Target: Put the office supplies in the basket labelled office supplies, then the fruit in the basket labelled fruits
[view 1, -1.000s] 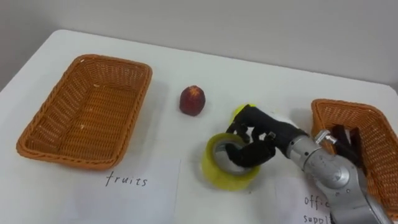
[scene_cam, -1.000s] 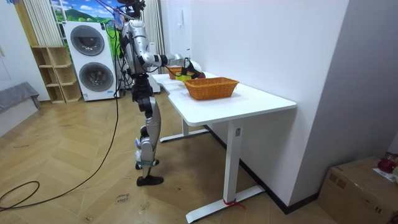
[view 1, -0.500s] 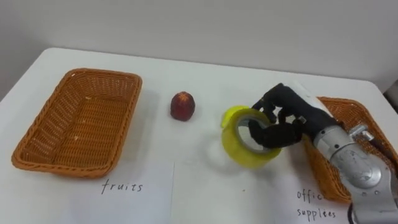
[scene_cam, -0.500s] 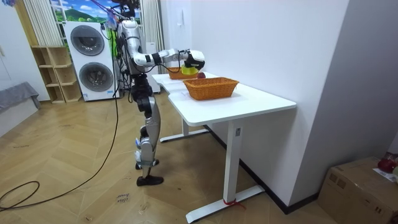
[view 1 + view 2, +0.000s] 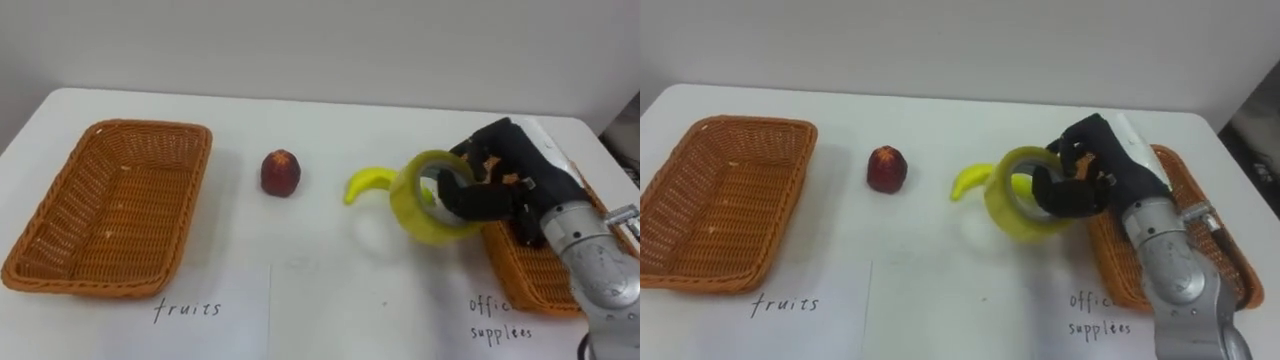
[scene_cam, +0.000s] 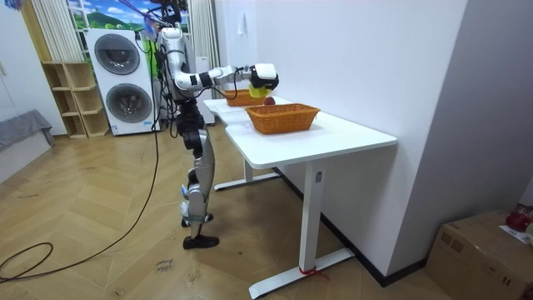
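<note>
Room: we note bare table (image 5: 330,285) in the lower middle, between fruit basket (image 5: 150,128) at left and office basket (image 5: 520,280) at right | red fruit (image 5: 281,172) and banana (image 5: 365,183) lie upper middle, apart | right hand (image 5: 505,180) enters from lower right, fingers curled through yellow tape roll (image 5: 408,200), held off the table at the office basket's left rim.

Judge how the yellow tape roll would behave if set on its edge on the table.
The tape roll is a round hoop, so on edge it would probably roll across the smooth table. It looks stiff: the right hand grips it through the core without squashing it. Lifted clear by one hand, it seems fairly light.
</note>
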